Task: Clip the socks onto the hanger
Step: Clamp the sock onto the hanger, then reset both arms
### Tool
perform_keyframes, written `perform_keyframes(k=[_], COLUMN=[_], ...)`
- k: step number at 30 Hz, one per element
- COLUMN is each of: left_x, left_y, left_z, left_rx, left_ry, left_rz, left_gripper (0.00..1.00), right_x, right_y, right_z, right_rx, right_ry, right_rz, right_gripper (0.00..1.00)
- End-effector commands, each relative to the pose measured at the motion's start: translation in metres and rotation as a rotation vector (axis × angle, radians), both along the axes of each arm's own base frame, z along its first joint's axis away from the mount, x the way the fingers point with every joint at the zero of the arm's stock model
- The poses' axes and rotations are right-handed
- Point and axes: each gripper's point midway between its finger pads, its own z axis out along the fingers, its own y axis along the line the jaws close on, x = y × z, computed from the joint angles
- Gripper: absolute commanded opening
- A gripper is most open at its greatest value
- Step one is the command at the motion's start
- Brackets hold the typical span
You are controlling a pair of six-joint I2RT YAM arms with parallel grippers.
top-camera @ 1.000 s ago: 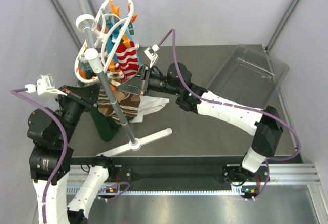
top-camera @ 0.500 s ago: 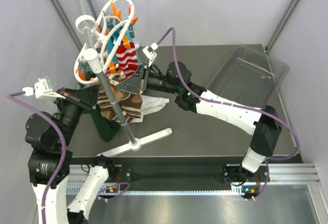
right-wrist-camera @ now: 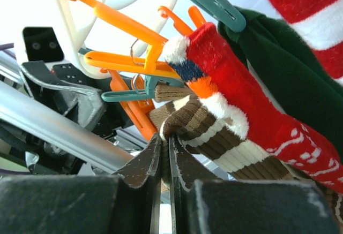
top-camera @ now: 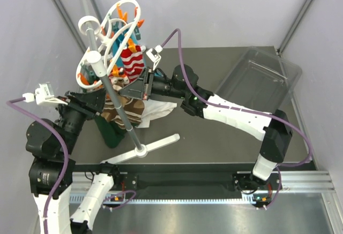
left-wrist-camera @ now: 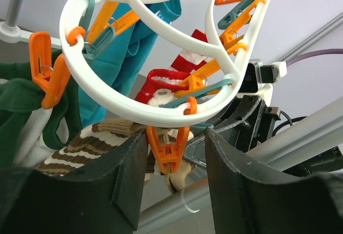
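Partway. Red-and-white striped sock (top-camera: 133, 60) hangs off white plastic ring hanger (left-wrist-camera: 123, 105), 11 o'clock on dark surface (top-camera: 214, 132). R tool (right-wrist-camera: 165, 153) pinches brown-and-cream striped sock (right-wrist-camera: 214, 132) at orange clip (left-wrist-camera: 168, 151). L tool (left-wrist-camera: 172, 137) spread round clip. Bite unconfirmed imo.

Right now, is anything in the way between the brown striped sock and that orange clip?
Nothing visible. The right gripper pinches the brown striped sock beside the orange clip, which hangs between the open fingers of the left gripper. The red sock hangs alongside, not between.
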Motion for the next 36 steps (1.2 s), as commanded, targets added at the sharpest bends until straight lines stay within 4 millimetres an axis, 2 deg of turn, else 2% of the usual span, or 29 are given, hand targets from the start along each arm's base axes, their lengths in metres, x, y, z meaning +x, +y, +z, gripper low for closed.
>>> perform_keyframes(k=[1,3,6,7,9,10,13,16,17,18,19,20,21,22,23,24,25,26,27,28,29,30,31,32,33,35,36], left_x=[-0.005,-0.006,-0.009,-0.012,-0.013,-0.017,-0.025,-0.031,-0.030,-0.030,-0.033,-0.030,-0.030,-0.031,-0.026,-0.023,-0.022,-0.014,-0.010,-0.009,-0.002,-0.001,-0.007,-0.009,-0.013,-0.014,-0.013], left_y=[0.004,0.006,0.012,0.014,0.024,0.027,0.043,0.057,0.060,0.062,0.064,0.065,0.065,0.065,0.064,0.062,0.060,0.056,0.046,0.040,0.026,0.020,0.019,0.021,0.031,0.038,0.045], left_z=[0.007,0.007,0.005,0.006,0.000,-0.001,-0.011,-0.024,-0.036,-0.043,-0.047,-0.061,-0.067,-0.073,-0.088,-0.097,-0.104,-0.129,-0.136,-0.144,-0.163,-0.169,-0.160,-0.156,-0.148,-0.148,-0.152], left_rx=[0.012,0.017,0.035,0.042,0.069,0.077,0.120,0.173,0.200,0.213,0.222,0.238,0.248,0.252,0.261,0.264,0.266,0.270,0.260,0.248,0.225,0.219,0.216,0.202,0.181,0.133,0.110], left_ry=[-0.036,-0.036,-0.034,-0.040,-0.021,-0.023,-0.004,0.013,0.043,0.055,0.057,0.089,0.099,0.106,0.139,0.151,0.156,0.208,0.207,0.207,0.230,0.222,0.181,0.159,0.119,0.122,0.146], left_rz=[0.018,0.031,0.060,0.067,0.118,0.133,0.209,0.275,0.287,0.293,0.299,0.303,0.299,0.298,0.293,0.281,0.269,0.250,0.200,0.170,0.103,0.076,0.066,0.075,0.135,0.184,0.229], left_gripper=[0.52,0.56,0.57,0.57,0.57,0.57,0.57,0.57,0.58,0.58,0.58,0.59,0.59,0.60,0.61,0.63,0.64,0.66,0.68,0.69,0.70,0.71,0.72,0.73,0.78,0.81,0.83], right_x=[-0.018,-0.017,-0.014,-0.012,-0.008,-0.004,0.008,0.025,0.034,0.039,0.044,0.055,0.057,0.071,0.075,0.079,0.081,0.088,0.090,0.089,0.089,0.082,0.079,0.073,0.065,0.058,0.053], right_y=[0.004,0.006,0.006,0.006,0.002,0.000,-0.013,-0.039,-0.055,-0.066,-0.076,-0.090,-0.109,-0.128,-0.149,-0.166,-0.182,-0.201,-0.227,-0.242,-0.262,-0.274,-0.279,-0.290,-0.296,-0.303,-0.307], right_z=[0.032,0.031,0.024,0.012,0.005,-0.011,-0.026,-0.047,-0.048,-0.059,-0.063,-0.069,-0.069,-0.085,-0.082,-0.094,-0.119,-0.130,-0.153,-0.167,-0.165,-0.199,-0.205,-0.201,-0.227,-0.227,-0.241], right_rx=[0.085,0.080,0.038,-0.010,-0.057,-0.122,-0.219,-0.365,-0.408,-0.460,-0.493,-0.536,-0.577,-0.650,-0.676,-0.741,-0.815,-0.865,-0.914,-0.937,-0.900,-0.943,-0.917,-0.874,-0.888,-0.822,-0.820], right_ry=[-0.056,-0.055,-0.068,-0.081,-0.127,-0.122,-0.197,-0.252,-0.264,-0.302,-0.315,-0.327,-0.358,-0.363,-0.372,-0.381,-0.365,-0.350,-0.302,-0.264,-0.213,-0.169,-0.150,-0.135,-0.086,-0.058,-0.006], right_rz=[0.046,0.043,0.021,0.007,-0.032,-0.050,-0.133,-0.236,-0.299,-0.327,-0.361,-0.428,-0.460,-0.547,-0.601,-0.633,-0.658,-0.712,-0.745,-0.760,-0.795,-0.778,-0.784,-0.816,-0.814,-0.849,-0.860], right_gripper=[0.07,0.12,0.26,0.32,0.39,0.46,0.61,0.75,0.79,0.83,0.91,0.96,1.00,1.00,1.00,1.00,1.00,1.00,1.00,1.00,1.00,0.99,1.00,1.00,1.00,1.00,1.00])
